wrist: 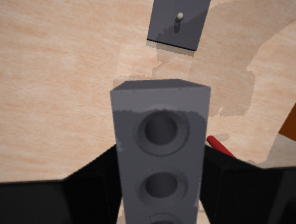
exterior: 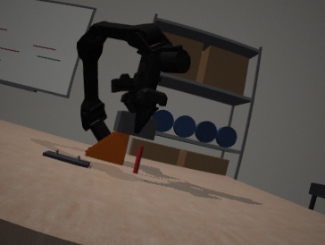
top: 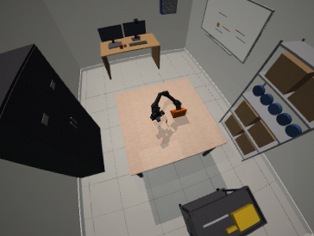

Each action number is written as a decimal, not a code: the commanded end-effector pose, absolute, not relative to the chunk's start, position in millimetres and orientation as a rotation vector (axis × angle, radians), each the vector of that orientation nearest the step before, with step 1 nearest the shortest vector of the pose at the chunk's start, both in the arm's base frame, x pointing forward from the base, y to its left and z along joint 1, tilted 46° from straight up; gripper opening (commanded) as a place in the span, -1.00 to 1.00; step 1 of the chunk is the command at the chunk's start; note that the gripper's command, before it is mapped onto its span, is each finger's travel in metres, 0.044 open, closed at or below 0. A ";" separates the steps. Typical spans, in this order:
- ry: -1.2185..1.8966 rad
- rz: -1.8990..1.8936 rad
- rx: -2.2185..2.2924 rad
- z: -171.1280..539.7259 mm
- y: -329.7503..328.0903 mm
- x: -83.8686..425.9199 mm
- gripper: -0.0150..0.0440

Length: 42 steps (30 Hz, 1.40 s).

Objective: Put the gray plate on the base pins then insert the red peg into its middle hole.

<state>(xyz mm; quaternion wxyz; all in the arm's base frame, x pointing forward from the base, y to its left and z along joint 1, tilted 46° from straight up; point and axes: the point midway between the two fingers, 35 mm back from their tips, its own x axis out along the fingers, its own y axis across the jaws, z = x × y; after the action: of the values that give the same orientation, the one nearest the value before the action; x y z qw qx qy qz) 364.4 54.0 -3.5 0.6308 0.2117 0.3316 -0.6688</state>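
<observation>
The gray plate (exterior: 125, 122) (wrist: 162, 102) is held above the table, its round holes showing in the wrist view. My gripper (wrist: 154, 141) is shut on the plate, one finger on each long side. The dark base (exterior: 67, 159) (wrist: 190, 36) lies flat on the table, at the left in the exterior view and beyond the plate's far end in the wrist view. Its two pins stand up bare; one pin (wrist: 179, 17) shows in the wrist view. The red peg (exterior: 138, 160) (wrist: 220, 146) stands upright on the table, to the right of the plate in the wrist view, partly hidden by a finger.
An orange wedge-shaped block (top: 178, 113) (exterior: 107, 149) (wrist: 290, 125) stands on the table (top: 138, 151) near the arm's foot, between base and peg in the exterior view. A shelf rack, a black cabinet, a desk and a dark cart stand away from the table.
</observation>
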 end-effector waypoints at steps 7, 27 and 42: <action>0.754 -1.538 0.493 19.3 73.7 363.2 -0.49; 0.728 -1.556 0.540 35.6 24.9 362.2 -0.49; 0.675 -1.583 0.589 50.1 -20.4 355.5 -0.49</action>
<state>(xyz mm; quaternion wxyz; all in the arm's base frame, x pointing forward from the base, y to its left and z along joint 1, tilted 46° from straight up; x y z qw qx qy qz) 357.9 -10.7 45.7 0.6141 0.2532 0.2980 -0.6855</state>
